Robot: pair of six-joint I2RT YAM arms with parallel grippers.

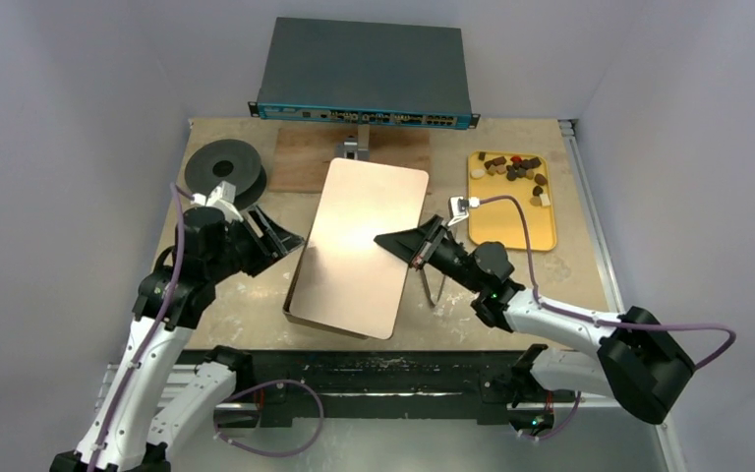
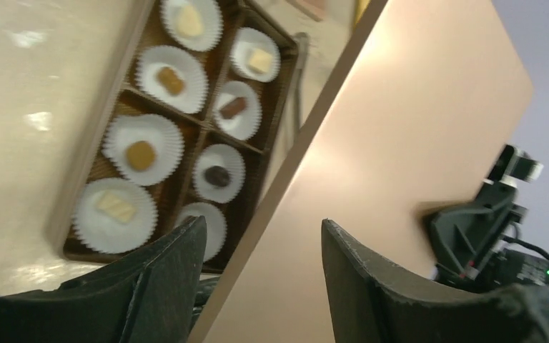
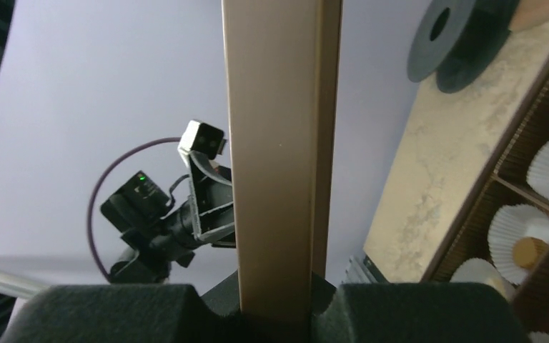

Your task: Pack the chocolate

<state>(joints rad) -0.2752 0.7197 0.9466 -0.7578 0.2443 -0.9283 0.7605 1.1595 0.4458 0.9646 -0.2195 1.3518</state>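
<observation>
The brown box (image 2: pixel 99 128) holds white paper cups, several with one chocolate (image 2: pixel 141 154) each, tan, cream or dark. A rose-gold lid (image 1: pixel 359 246) hangs tilted over the box (image 1: pixel 293 295) and hides most of it from above. My right gripper (image 1: pixel 415 246) is shut on the lid's right edge (image 3: pixel 279 143), seen in the right wrist view (image 3: pixel 279 300). My left gripper (image 1: pixel 280 231) is open at the lid's left side; in its wrist view (image 2: pixel 263 221) the lid's edge (image 2: pixel 400 128) runs between its fingers without touching them. More chocolate pieces (image 1: pixel 513 169) lie on a yellow tray (image 1: pixel 526 231).
A grey network switch (image 1: pixel 364 74) stands at the back, with a wooden board (image 1: pixel 300 157) in front of it. A black spool (image 1: pixel 224 169) lies at the back left. A thin metal bracket (image 1: pixel 433 285) sits under the right arm.
</observation>
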